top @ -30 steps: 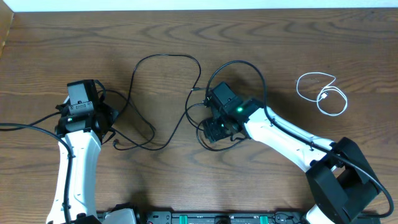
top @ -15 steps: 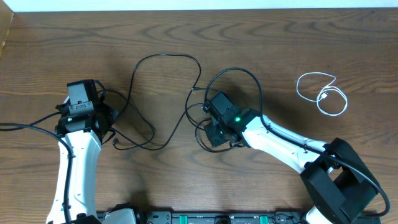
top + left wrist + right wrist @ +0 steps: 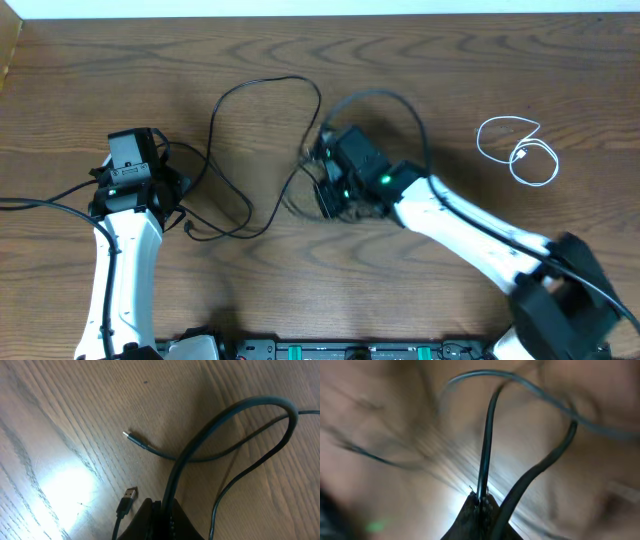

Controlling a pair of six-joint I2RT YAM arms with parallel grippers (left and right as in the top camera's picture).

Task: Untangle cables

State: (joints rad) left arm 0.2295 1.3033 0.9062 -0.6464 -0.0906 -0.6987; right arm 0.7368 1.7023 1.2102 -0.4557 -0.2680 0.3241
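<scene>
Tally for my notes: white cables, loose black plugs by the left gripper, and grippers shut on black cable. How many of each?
White cable: 1
Loose black plugs by the left gripper: 2, flat plug and thin plug
Grippers shut on black cable: 2, left gripper and right gripper
Total: 5

Counted: one coiled thin white cable (image 3: pixel 515 150), at least two thin black cables (image 3: pixel 262 84) with the exact number lost in their tangle, two white-and-black robot arms (image 3: pixel 125 270) (image 3: pixel 470 235), one brown wooden tabletop (image 3: pixel 420 50).
</scene>
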